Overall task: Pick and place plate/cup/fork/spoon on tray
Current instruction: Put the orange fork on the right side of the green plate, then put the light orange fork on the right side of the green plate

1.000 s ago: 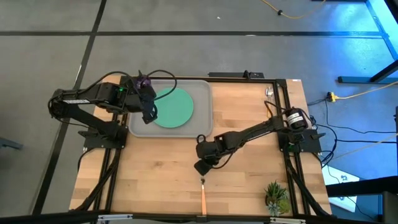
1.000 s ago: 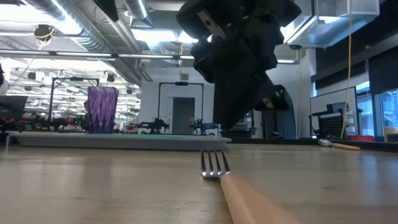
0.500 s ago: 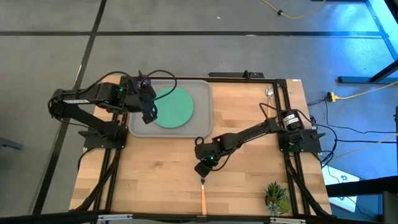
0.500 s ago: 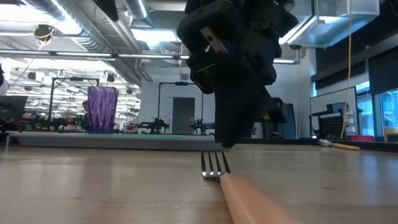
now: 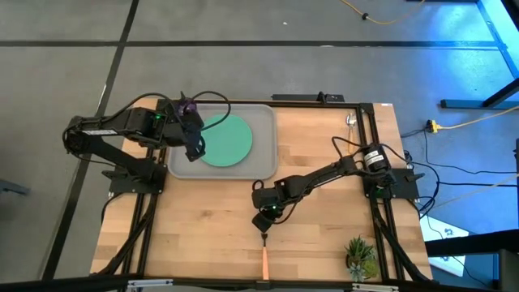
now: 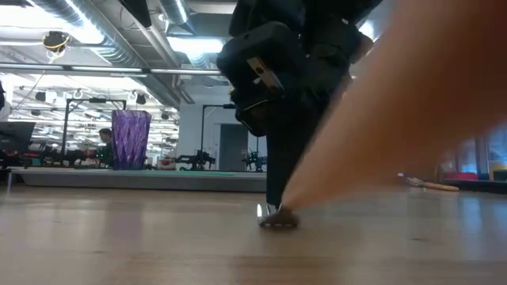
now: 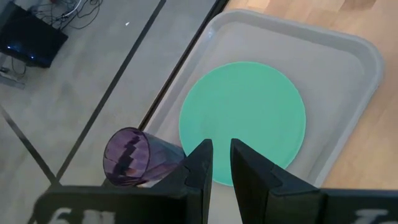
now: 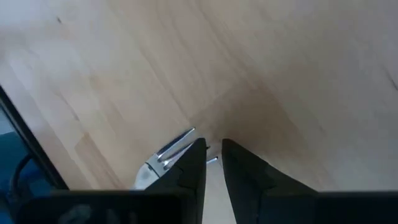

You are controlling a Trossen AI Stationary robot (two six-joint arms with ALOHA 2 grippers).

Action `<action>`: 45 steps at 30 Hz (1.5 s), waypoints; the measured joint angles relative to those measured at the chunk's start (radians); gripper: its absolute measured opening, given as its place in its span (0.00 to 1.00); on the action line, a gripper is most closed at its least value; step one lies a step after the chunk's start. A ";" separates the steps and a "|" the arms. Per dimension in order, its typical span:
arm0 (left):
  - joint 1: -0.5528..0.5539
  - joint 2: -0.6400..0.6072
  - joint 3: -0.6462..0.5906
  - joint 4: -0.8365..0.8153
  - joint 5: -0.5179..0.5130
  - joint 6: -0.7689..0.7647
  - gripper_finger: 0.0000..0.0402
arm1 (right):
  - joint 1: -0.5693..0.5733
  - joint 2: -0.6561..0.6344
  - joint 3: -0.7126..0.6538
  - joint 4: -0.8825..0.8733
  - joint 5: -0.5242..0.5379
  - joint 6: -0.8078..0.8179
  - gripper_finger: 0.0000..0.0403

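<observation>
No brand or label legible; only a cut-off white mark, maybe a "6", on the L gripper body in the left wrist view. Plate (image 5: 227, 140) lies flat on tray (image 5: 263, 166), which sits at the table's (image 5: 203, 219) far-left part. Cup (image 5: 187, 105) stands upright at the tray's left edge, beside the plate. L gripper (image 5: 197, 154) hovers over the tray's left part, near plate and cup; its fingers (image 7: 202, 163) are apart by a narrow gap w/ nothing between. Spoon (image 5: 351, 120) lies at the far-right of the table, well apart from the tray. Fork (image 5: 264, 259) is at the near edge, mid-table, tines pointing toward the tray. R gripper (image 5: 263, 229) is down on the fork's tine end; can't tell whether it's gripping. Potted plant (image 5: 361, 255) at near-right corner. Vs 1 s ago: R gripper has moved nearer and lower, from above the bare wood onto the fork's head. In the low view the handle, flat before, is now tipped up as a big orange blur, tines (image 6: 273, 214) on the wood. L arm, cup, plate, spoon unchanged.
</observation>
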 joint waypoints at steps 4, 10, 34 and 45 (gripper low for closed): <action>0.000 0.000 0.000 0.000 0.000 0.000 0.13 | 0.000 0.001 0.000 0.006 0.000 0.000 0.15; 0.000 0.000 0.000 -0.001 0.000 0.001 0.13 | 0.000 0.001 0.000 0.006 0.000 0.000 0.14; 0.000 0.000 0.000 -0.002 0.000 0.001 0.13 | -0.002 0.001 0.000 0.000 0.038 -0.030 0.00; 0.000 0.000 0.000 -0.002 0.000 0.001 0.13 | -0.009 -0.027 0.109 -0.158 -0.024 -0.101 0.01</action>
